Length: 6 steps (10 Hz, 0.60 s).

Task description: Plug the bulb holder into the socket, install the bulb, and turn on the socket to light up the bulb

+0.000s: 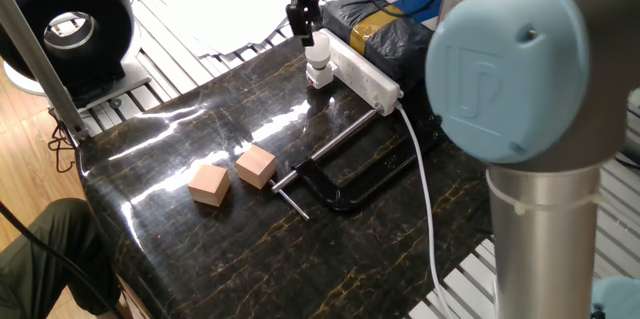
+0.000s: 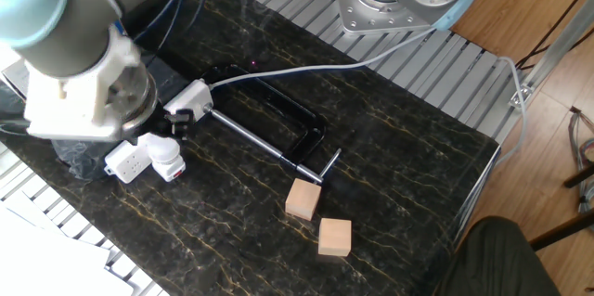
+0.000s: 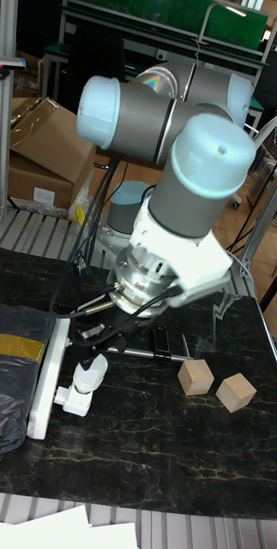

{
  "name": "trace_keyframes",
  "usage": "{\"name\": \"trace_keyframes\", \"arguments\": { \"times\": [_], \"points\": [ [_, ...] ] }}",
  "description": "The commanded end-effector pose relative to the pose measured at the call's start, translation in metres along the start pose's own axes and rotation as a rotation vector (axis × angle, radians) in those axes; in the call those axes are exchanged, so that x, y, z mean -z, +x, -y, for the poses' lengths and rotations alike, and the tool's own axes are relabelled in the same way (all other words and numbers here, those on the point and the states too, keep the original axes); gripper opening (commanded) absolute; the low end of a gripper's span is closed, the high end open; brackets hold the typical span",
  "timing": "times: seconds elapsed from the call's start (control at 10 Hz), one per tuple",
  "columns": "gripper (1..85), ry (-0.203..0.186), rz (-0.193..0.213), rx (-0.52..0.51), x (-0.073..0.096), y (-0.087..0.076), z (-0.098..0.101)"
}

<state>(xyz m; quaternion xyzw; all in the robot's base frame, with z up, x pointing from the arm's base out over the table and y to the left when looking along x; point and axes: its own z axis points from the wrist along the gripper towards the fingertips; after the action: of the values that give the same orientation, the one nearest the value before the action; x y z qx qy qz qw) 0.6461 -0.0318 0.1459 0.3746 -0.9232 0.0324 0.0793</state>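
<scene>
1. Arm: fills the middle of the tall fixed view. Judged, the step in hand is seating the bulb. The wrist should stay directly above the bulb's axis, so that any turn goes into the thread and not sideways. Its bulk hides the upper-left table corner in the other fixed view.
2. Socket: long white strip at upper centre of one fixed view, its cable running to the lower right. The clamp holds it only at one end, so downward force should be light. Its switch cannot be made out in any view, and a dark bag covers its far edge.
3. Clamp and two wooden cubes: the clamp holds the strip; the cubes lie well apart from the work and need no attention.
4. Bulb holder: plugged in at the strip's near end, at the left of the other fixed view, red mark showing. Whether its pins are fully home cannot be seen.
5. Bulb: stands upright in the holder. The thread is hidden, so how far it is screwed in cannot be told.
6. Gripper: hangs just above the bulb. Its fingers are seen edge-on and dark. Neither their spread nor any contact with the bulb can be told.
</scene>
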Motion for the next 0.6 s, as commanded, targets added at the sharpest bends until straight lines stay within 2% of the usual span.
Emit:
{"name": "trace_keyframes", "arguments": {
  "times": [0.0, 0.1, 0.3, 0.4, 0.5],
  "points": [
    [64.3, 0.018, 0.093, 0.246, 0.003, -0.007, -0.01],
    [64.3, 0.047, 0.142, 0.304, -0.004, -0.009, -0.011],
    [64.3, 0.105, 0.12, 0.399, -0.007, 0.004, 0.001],
    [64.3, 0.145, 0.114, 0.44, -0.007, 0.006, 0.011],
    [64.3, 0.14, 0.121, 0.462, -0.01, 0.006, 0.009]
  ]
}}
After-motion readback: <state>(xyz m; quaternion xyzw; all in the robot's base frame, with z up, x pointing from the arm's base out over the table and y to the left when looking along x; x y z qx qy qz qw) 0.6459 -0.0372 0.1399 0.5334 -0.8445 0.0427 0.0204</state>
